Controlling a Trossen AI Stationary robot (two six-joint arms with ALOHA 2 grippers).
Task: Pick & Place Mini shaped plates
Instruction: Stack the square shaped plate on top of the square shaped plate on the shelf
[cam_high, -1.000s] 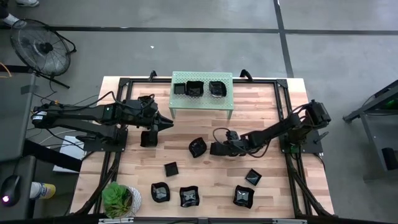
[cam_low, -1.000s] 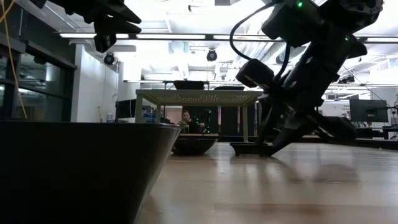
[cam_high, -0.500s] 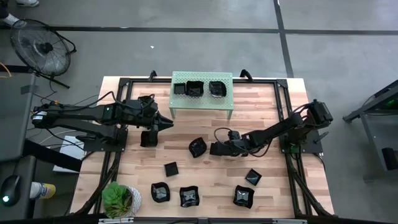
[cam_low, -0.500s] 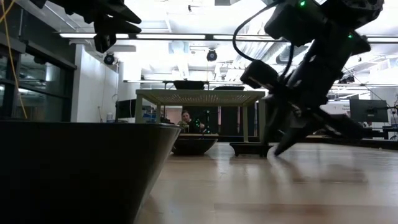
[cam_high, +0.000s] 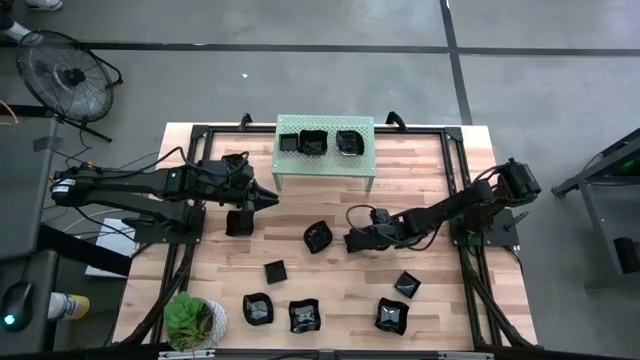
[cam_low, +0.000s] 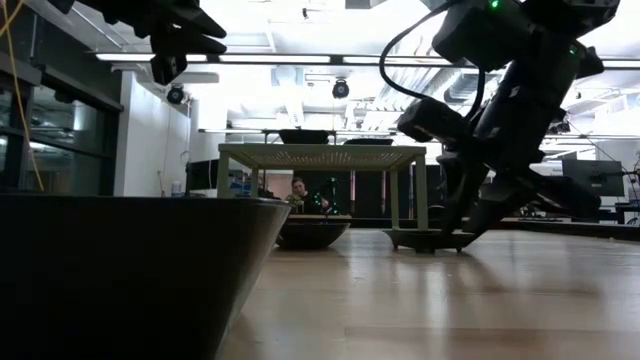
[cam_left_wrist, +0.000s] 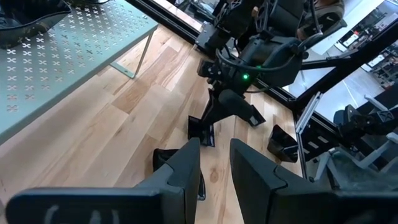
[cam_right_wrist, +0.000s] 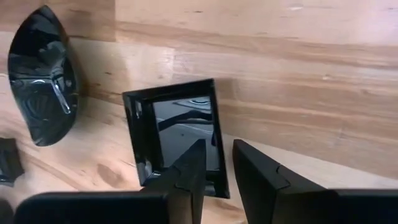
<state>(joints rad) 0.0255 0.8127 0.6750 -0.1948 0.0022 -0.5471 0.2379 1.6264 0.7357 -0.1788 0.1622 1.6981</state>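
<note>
Wooden table (cam_high: 430, 165): right gripper (cam_right_wrist: 214, 163) is seen low at centre, fingers parted about the rim of a square black plate (cam_right_wrist: 180, 134). Left gripper (cam_left_wrist: 214, 163), fingers narrowly parted and empty, hovers at nine o'clock.

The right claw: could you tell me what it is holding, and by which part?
The right claw holds nothing yet; its fingers are still parted about the side rim of a rectangular black plate.

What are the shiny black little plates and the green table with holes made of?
The small glossy black square plate looks like glazed ceramic or hard plastic: its surface mirrors the room, so I can't say which. The pale green perforated shelf looks like painted sheet metal: thin, flat, punched with neat cross-shaped holes, on slim legs.
</note>
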